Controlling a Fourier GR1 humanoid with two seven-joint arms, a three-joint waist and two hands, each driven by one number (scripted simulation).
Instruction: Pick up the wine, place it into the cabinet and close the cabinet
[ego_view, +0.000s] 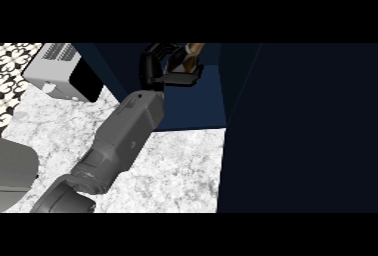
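The grey forearm is stretched over the marble counter into the cabinet, the left hand curled round the wine; a toaster is set left.

The hand reaches into the cabinet behind the counter, with the wine in it. A toaster sits left. The door stands right.

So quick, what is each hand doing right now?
Left hand: closed around the wine bottle, inside the open cabinet.
Right hand: not in view.
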